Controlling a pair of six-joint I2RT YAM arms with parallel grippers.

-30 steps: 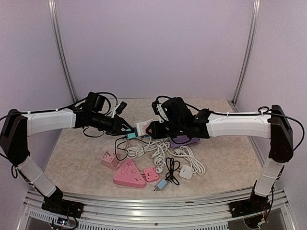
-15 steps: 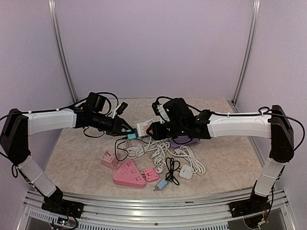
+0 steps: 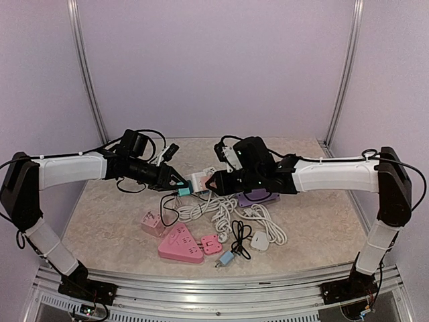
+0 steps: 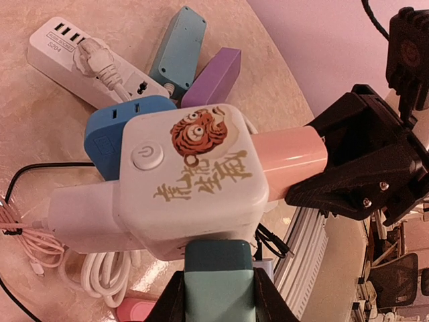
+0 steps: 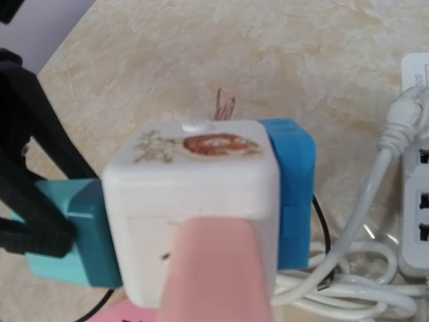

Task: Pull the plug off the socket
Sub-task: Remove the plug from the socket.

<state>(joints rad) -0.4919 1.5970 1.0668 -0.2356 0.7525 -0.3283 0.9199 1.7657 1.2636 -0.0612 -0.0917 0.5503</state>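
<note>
While the two arms meet at the centre of the overhead view, above the table (image 3: 114, 221), the left gripper (image 3: 177, 182) is closed tight on a teal plug (image 4: 218, 272). That plug sits in a white cube socket (image 4: 191, 178). The right gripper (image 3: 213, 180) pinches a pink block (image 4: 291, 155) on the cube's right side. A blue plug (image 4: 117, 131) sticks out at the upper left.

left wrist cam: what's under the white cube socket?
Visible past the white cube socket: a coiled white cable and a pink item on the table. Whatever lies directly beneath the cube is covered.
</note>
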